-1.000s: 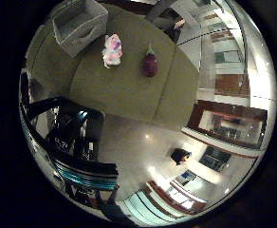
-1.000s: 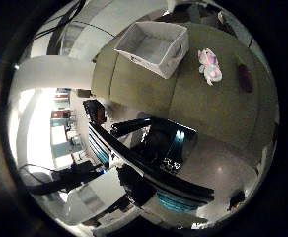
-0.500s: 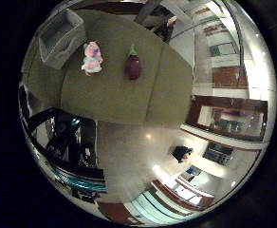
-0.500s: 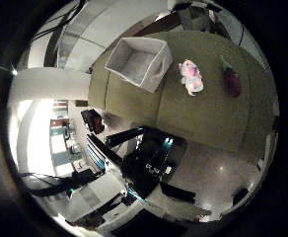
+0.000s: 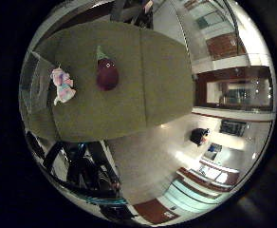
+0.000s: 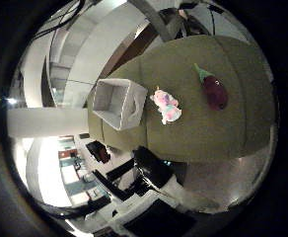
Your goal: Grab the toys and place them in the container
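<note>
The hand [image 6: 154, 197] hangs high over a green table [image 6: 223, 133], well apart from everything on it. I cannot tell if its fingers are spread or curled. Far below the palm sits a white box [image 6: 115, 102], open on top. Just beside the box lies a pink soft toy [image 6: 166, 106]. Near that toy lies a purple eggplant toy [image 6: 214, 91], with its green tip pointing away from the hand.

An olive-green surface [image 5: 167, 80] stands on a glossy pale floor [image 5: 162, 156] that mirrors ceiling light; wood-panelled walls [image 5: 224, 45] and a dark-framed doorway [image 5: 233, 92] lie beyond, with a broad white column [image 6: 45, 122] nearby
</note>
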`<action>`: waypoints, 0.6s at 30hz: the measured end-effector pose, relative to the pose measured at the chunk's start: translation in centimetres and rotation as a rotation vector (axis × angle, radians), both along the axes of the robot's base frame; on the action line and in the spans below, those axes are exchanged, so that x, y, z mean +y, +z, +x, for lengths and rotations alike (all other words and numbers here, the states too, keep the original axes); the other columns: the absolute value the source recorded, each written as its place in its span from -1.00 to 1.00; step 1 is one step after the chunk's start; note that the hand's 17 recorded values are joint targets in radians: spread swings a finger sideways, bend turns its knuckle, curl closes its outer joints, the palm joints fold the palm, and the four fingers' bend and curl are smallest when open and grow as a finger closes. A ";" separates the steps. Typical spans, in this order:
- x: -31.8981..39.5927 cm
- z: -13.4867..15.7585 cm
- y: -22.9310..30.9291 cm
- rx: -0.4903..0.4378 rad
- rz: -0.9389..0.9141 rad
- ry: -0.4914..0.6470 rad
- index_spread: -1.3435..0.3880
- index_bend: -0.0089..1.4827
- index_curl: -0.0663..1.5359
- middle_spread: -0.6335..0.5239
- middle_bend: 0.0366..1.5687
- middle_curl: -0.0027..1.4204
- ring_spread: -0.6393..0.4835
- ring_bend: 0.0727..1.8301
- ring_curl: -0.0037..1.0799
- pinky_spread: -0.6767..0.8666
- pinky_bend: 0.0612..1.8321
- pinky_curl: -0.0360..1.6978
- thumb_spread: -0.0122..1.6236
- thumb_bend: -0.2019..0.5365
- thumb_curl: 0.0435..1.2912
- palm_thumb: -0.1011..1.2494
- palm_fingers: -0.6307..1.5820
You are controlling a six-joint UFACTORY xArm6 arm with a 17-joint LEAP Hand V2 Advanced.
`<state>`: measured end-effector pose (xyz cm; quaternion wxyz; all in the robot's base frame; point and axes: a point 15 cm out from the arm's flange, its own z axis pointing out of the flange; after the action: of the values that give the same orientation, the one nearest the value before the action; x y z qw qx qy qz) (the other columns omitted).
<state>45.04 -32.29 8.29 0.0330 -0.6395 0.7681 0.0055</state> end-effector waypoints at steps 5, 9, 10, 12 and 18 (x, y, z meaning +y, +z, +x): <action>-0.4 0.6 -4.2 0.037 0.028 -0.082 0.40 -0.76 -0.53 0.51 -0.80 -0.59 0.57 -0.77 -0.52 0.38 -0.51 -0.81 0.41 -0.50 -0.61 -0.14 -0.37; -1.3 1.4 -6.6 0.051 0.040 -0.113 0.42 -0.77 -0.54 0.52 -0.79 -0.58 0.57 -0.76 -0.51 0.39 -0.50 -0.80 0.42 -0.51 -0.60 -0.13 -0.38; -1.4 1.6 -7.4 0.056 0.044 -0.118 0.42 -0.78 -0.55 0.52 -0.79 -0.58 0.56 -0.75 -0.51 0.39 -0.49 -0.80 0.42 -0.51 -0.60 -0.13 -0.38; -1.6 1.9 -8.6 0.061 0.049 -0.126 0.42 -0.78 -0.56 0.51 -0.79 -0.56 0.56 -0.74 -0.50 0.39 -0.48 -0.80 0.42 -0.51 -0.60 -0.13 -0.39; -3.3 4.4 -10.3 0.037 0.049 -0.150 0.43 -0.77 -0.57 0.52 -0.79 -0.55 0.56 -0.72 -0.50 0.38 -0.48 -0.79 0.42 -0.51 -0.59 -0.12 -0.39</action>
<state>49.41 -35.63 -2.04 0.0348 -0.5789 0.8140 0.0335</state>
